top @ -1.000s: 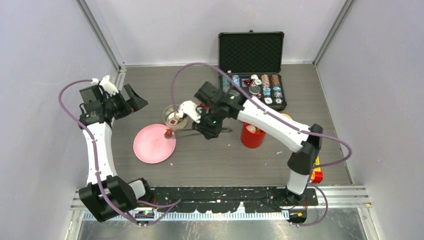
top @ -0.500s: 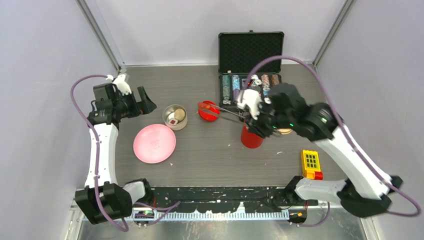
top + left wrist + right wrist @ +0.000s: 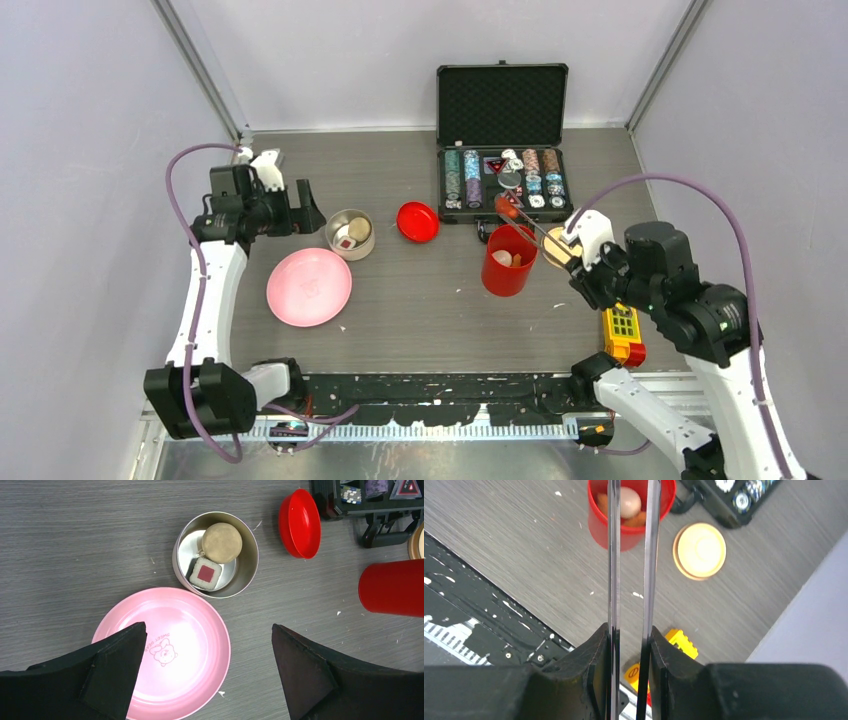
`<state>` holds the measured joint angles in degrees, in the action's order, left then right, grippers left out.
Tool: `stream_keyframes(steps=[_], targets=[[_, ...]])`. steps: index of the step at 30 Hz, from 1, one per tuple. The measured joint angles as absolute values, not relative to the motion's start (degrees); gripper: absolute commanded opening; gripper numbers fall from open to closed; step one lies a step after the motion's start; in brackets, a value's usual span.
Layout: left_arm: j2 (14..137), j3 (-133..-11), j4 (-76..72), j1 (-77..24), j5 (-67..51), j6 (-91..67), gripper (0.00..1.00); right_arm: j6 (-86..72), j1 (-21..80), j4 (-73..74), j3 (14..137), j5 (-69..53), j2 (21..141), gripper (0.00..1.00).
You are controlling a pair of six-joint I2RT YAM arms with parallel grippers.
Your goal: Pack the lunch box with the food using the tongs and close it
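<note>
My right gripper [image 3: 585, 255] [image 3: 629, 645] is shut on the tongs [image 3: 540, 228] [image 3: 613, 555]. Their slim arms point away over the red canister [image 3: 508, 262] [image 3: 599, 522], and a small red piece [image 3: 504, 204] shows at their tips by its far rim. Inside the canister lie a pale egg [image 3: 629, 502] and orange nuggets [image 3: 636, 520]. The steel bowl [image 3: 360, 247] [image 3: 250, 570] holds a white cube with a red centre [image 3: 205, 574] and a beige lump [image 3: 221, 542]. Nearby rest the red lid [image 3: 417, 221] [image 3: 299, 523] and the beige disc lid [image 3: 556, 247] [image 3: 699, 550]. My left gripper [image 3: 300, 205] [image 3: 207, 630] hangs open above the plate.
A pink plate [image 3: 309, 287] [image 3: 165, 655] lies left of centre with nothing on it. An open black case of poker chips [image 3: 505, 180] stands at the back. A yellow and red block toy [image 3: 622, 332] [image 3: 681, 642] lies by the right arm's base.
My right arm has swung from the plate and bowl over to the right, carrying the tongs to the red canister. The left arm has shifted a little rightward, still open.
</note>
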<state>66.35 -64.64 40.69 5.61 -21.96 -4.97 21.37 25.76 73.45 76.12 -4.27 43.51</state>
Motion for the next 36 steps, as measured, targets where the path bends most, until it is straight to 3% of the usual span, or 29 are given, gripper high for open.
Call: stream_keyframes(steps=[10,17,21,36], targets=[[67.2,-65.7,41.0,4.7,-21.4,-4.4,0.98,22.3,21.3,78.0,69.9,-4.3,41.5,0.02],[67.2,-65.7,41.0,4.6,-21.3,-4.3,0.98,21.5,21.2,78.7,69.4,-4.1,45.8,0.43],[67.1,-65.7,41.0,4.6,-21.0,-4.3,0.99,20.8,21.2,78.9,69.5,-3.9,47.1,0.51],[67.1,-66.2,41.1,5.2,-22.0,-6.0,1.00,20.2,21.3,74.9,81.6,-11.7,56.6,0.46]])
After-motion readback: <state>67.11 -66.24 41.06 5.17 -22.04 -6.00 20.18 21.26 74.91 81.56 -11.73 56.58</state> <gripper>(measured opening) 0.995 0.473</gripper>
